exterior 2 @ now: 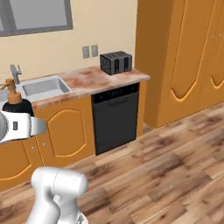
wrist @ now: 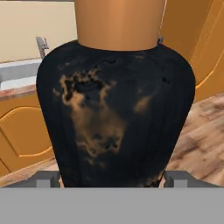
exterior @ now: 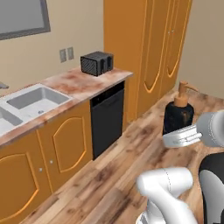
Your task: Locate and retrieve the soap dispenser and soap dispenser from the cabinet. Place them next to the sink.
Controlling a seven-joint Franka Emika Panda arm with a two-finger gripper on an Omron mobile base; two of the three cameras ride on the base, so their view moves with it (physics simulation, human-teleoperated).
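The tool point(wrist: 112, 177) is clamping the black soap bottle point(exterior: 178, 116) upright in mid-air above the wood floor point(exterior 2: 175, 166), its copper pump point(exterior: 183, 92) pointing up. Toward ten o'clock of it, the counter point(exterior: 83, 83) is carrying the steel sink point(exterior: 35, 99), with a dark toaster point(exterior 2: 116, 62) resting farther along and a black dishwasher point(exterior 2: 116, 116) sitting below.
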